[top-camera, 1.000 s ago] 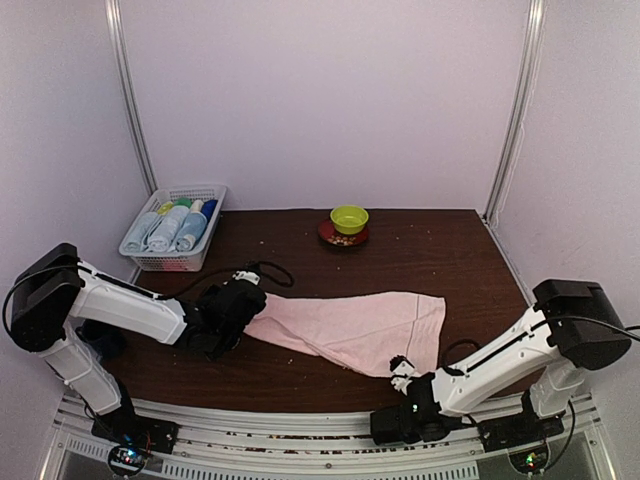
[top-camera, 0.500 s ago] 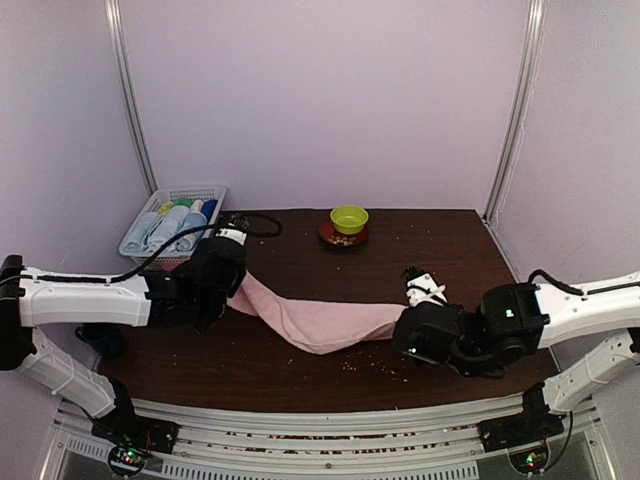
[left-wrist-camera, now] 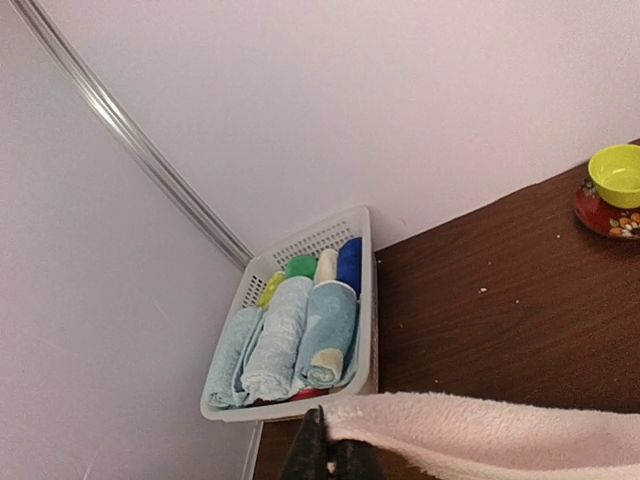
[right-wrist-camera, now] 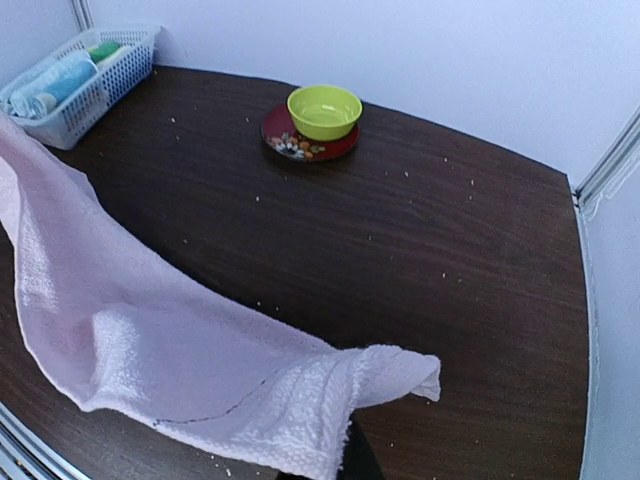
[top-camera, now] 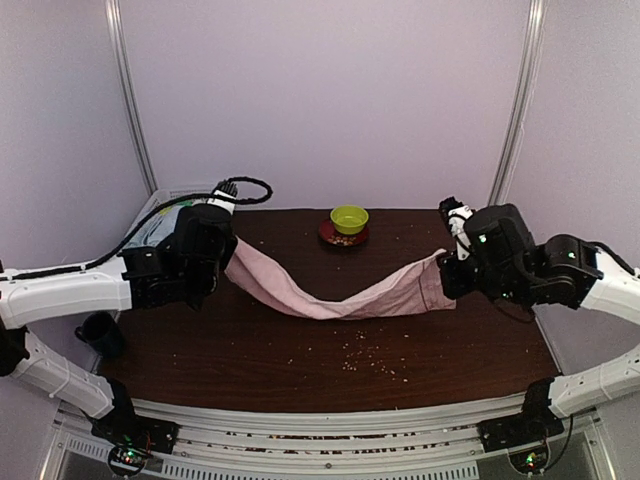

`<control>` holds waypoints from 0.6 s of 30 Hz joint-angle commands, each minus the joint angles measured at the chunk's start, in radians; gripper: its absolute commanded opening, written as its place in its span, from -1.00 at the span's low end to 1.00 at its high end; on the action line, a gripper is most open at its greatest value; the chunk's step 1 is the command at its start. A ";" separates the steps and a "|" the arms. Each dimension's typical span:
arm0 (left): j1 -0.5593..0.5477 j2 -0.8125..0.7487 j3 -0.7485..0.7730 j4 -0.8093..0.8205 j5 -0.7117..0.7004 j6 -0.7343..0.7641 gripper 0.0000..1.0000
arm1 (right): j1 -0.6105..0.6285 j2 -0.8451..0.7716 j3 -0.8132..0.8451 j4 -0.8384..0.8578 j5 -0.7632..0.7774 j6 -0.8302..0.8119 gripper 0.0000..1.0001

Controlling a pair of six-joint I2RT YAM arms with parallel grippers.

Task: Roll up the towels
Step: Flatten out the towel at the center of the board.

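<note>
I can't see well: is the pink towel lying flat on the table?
No, the pink towel is held up at both ends by the left hand and right hand, sagging in between.

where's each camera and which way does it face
Top external: high behind the robot, looking down at the table; both arms show, pink towel slung between.
Left wrist: on the left arm, facing the white basket at back left; left claw tips show.
Right wrist: on the right arm, facing back-left across the table; right claw barely shows.
Shared: all see the pink towel and green bowl.
</note>
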 commanded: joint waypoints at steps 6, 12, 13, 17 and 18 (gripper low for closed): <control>-0.002 -0.124 0.075 0.017 -0.060 0.105 -1.00 | -0.120 -0.032 0.138 -0.067 -0.333 -0.382 -1.00; -0.033 -0.121 0.119 -0.051 -0.081 0.120 -1.00 | -0.120 -0.019 0.187 -0.245 -0.273 -0.515 -1.00; -0.039 -0.117 0.124 -0.065 -0.082 0.116 -1.00 | -0.121 -0.019 0.182 -0.260 -0.257 -0.526 -1.00; -0.049 -0.109 0.119 -0.100 -0.079 0.106 -1.00 | -0.121 -0.047 0.131 -0.240 -0.222 -0.574 -1.00; -0.051 -0.108 0.118 -0.110 -0.080 0.104 -1.00 | -0.121 -0.053 0.131 -0.237 -0.210 -0.576 -1.00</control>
